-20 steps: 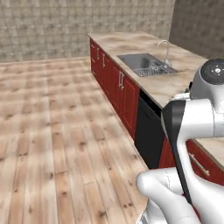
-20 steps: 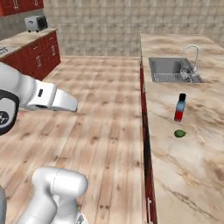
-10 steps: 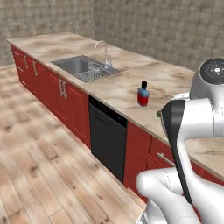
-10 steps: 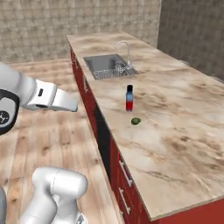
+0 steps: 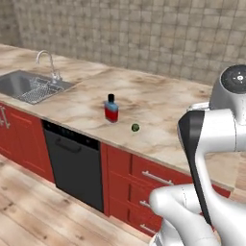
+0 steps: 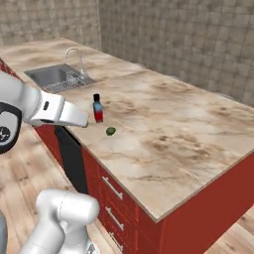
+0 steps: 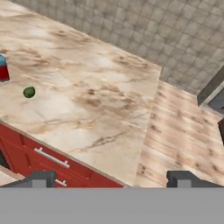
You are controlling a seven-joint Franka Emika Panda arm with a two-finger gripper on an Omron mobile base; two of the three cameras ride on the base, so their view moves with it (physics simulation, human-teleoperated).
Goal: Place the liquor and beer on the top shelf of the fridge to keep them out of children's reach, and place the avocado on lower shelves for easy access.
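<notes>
The liquor point(image 5: 111, 109), a squat blue bottle with a red label and black cap, stands upright on the marble counter point(image 5: 158, 110). The avocado point(image 5: 135, 127), small and dark green, lies just to its right, near the counter's front edge. Both appear in the right base view, liquor point(image 6: 98, 109) and avocado point(image 6: 110, 131). In the hand view my gripper point(image 7: 113, 179) is open and holds nothing, well back from the counter, with the avocado point(image 7: 29, 92) and the liquor point(image 7: 2, 70) at the far left. The beer, the fridge and its shelves are out of view.
A steel sink point(image 5: 29, 86) with a faucet is set into the counter left of the bottle. Red cabinets and drawers point(image 5: 144, 182) and a black dishwasher point(image 5: 72, 163) form the counter's front. Wooden floor point(image 7: 183, 131) runs past the counter's end.
The whole picture has shifted as the base moved: the counter with the bottle and avocado now sits nearer and more central. The gripper stays open.
</notes>
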